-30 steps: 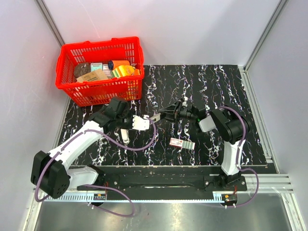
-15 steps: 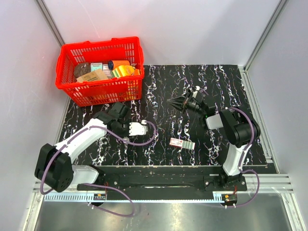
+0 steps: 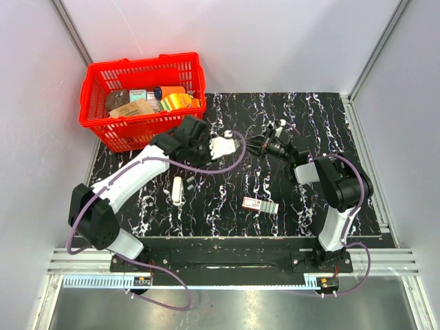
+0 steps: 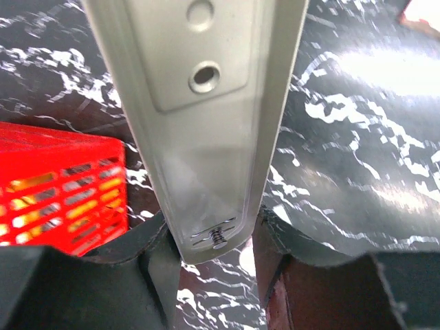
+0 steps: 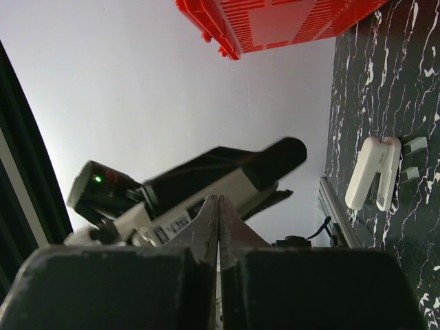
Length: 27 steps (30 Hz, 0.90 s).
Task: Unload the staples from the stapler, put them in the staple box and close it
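The stapler sits in the left pincer, a grey metal channel clamped between the two dark fingers, its rounded end with a small spring at the level of the fingertips and its length running up and towards the wrist camera. It is held above the black marbled bench, just in front of the red basket; from above the stapler itself is hard to make out at the pale end of the left arm. The right pincer is closed with its fingers pressed together and nothing between them, pointing towards the left pincer from the right, near it but apart. The left arm reaches from its base at the near left edge forward and to the right, its wrist passing the front right corner of the basket. The right arm rises from its base at the near right, bends at the shoulder, and its forearm stretches left over the middle of the bench. The basket stands at the far left corner of the bench and holds several packets, among them a brown one, an orange-yellow one and a dark round item. A short white bar lies on the bench near the left forearm, and a small red-and-white box lies nearer the front, between the two arms.
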{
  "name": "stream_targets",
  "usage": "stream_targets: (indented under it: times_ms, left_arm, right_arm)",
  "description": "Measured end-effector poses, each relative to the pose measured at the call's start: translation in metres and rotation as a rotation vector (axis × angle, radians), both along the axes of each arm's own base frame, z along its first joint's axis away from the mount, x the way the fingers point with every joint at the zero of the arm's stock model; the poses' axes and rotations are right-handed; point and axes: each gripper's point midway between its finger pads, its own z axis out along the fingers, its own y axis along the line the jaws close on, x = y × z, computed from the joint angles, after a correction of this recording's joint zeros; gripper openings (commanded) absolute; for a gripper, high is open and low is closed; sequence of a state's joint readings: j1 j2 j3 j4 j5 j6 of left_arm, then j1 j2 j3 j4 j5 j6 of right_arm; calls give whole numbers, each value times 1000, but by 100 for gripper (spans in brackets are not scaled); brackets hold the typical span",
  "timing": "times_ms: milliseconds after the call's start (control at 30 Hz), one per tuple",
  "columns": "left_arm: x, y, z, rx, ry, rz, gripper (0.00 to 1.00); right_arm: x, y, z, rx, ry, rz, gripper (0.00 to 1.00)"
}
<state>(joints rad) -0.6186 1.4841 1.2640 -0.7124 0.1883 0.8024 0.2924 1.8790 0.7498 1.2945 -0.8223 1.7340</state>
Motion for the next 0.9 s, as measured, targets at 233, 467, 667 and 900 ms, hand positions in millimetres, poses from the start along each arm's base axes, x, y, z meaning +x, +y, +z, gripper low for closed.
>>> stream_targets:
  times_ms: [233, 467, 667, 900]
  left_arm:
    - [39, -27, -6, -56, 9, 103, 0]
    - [65, -30, -83, 49, 190, 207, 0]
    - [82, -35, -111, 93, 268, 240, 5]
    - [98, -39, -114, 85, 274, 278, 50]
  right_arm:
    - [-3, -14, 20, -45, -150, -38, 0]
    - [-10, -35, 47, -274, -349, -153, 0]
    - [-11, -51, 50, -474, -457, -239, 1]
    - [-12, -62, 20, -609, -423, -254, 3]
